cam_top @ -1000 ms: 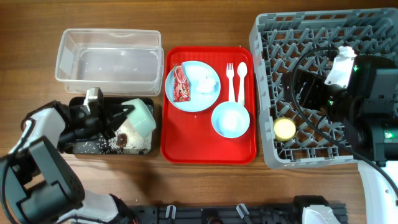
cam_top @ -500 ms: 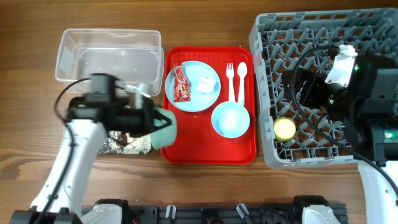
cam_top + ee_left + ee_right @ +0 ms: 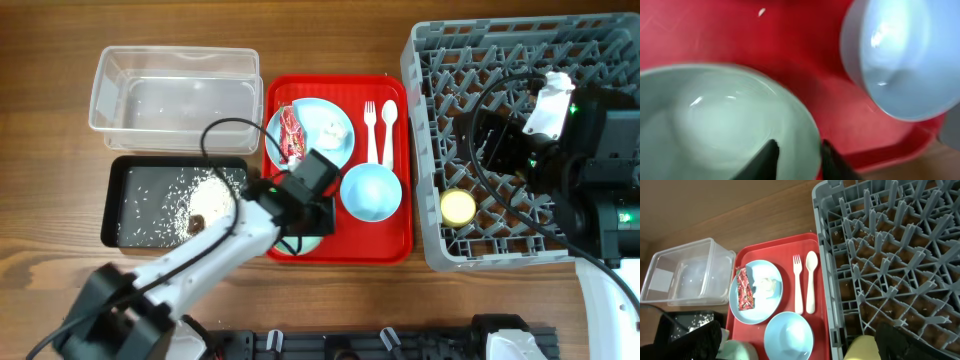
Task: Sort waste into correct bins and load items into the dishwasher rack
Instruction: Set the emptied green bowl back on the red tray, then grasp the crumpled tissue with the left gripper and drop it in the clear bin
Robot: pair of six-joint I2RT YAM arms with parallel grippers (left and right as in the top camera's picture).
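Left arm: stretched diagonally toward table centre.
Left gripper: fingers slightly parted; grip unclear.
Right arm: at right side.
Right gripper: spread wide, empty.

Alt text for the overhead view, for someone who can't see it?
The left gripper is at a pale green bowl on a red tray's front-left corner, beside a light blue bowl, a plate with wrapper and tissue, fork and spoon. Rice scraps lie in the black tray; a yellow cup sits in the grey rack.

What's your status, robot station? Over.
Left gripper astride pale green bowl rim at red tray; grip unclear. Right gripper open over dishwasher rack. Light blue bowl close alongside.
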